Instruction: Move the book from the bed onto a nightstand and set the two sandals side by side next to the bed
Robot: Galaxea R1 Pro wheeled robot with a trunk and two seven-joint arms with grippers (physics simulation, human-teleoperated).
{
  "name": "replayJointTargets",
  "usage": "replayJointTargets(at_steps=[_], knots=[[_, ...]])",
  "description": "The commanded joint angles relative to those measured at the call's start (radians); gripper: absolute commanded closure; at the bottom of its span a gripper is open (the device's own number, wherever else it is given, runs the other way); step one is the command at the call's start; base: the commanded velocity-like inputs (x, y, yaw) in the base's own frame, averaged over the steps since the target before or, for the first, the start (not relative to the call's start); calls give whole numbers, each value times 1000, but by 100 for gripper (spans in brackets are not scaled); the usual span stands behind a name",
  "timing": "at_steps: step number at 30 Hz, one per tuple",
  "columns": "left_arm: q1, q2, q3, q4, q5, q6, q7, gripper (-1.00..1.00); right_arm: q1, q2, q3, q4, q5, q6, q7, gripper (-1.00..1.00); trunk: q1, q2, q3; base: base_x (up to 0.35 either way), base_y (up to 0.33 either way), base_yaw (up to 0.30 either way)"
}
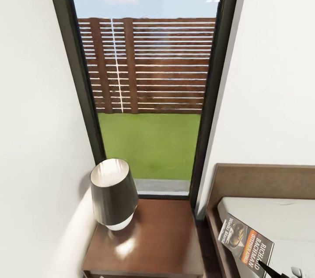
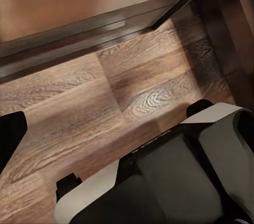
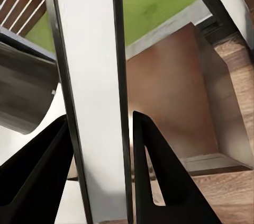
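A tall dark-framed window (image 1: 146, 94) takes up most of the head view from twelve o'clock down to the centre, with sky, a slatted brown fence and green grass beyond the glass. White walls (image 1: 35, 94) flank it on both sides.

At four o'clock sits a corner of the bed (image 1: 280, 216), its pale mattress inside a brown headboard and dark frame. At six o'clock stands the nightstand (image 1: 162, 243), glossy brown top bare apart from a lamp (image 1: 113, 195) with a dark shade and pale base at seven o'clock, close to the wall.

The book (image 1: 246, 243) is at five o'clock, above the bed's edge just beside the nightstand, tilted, its cover facing up (orange band, white lettering). The right gripper (image 3: 103, 171) pinches it: in the right wrist view its two black fingers (image 3: 159, 181) stand on either side of the book's thin edge, pressed to it, with the nightstand top and lamp shade beyond.

The left wrist view looks down on wood-plank floor (image 2: 106, 107), the nightstand's lower edge and part of the robot's grey base (image 2: 180, 176). One dark fingertip of the left gripper (image 2: 10, 134) shows at the border; I cannot tell whether that hand is spread or pressed together.
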Motion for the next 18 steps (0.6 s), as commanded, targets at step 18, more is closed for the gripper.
replayJointTargets(at_steps=[18], knots=[[-1, 0, 0, 1, -8, -8, 0, -100, -1, 0, -1, 1, 0, -3, 3, 100, 1, -2, -2, 196, 0, 0]])
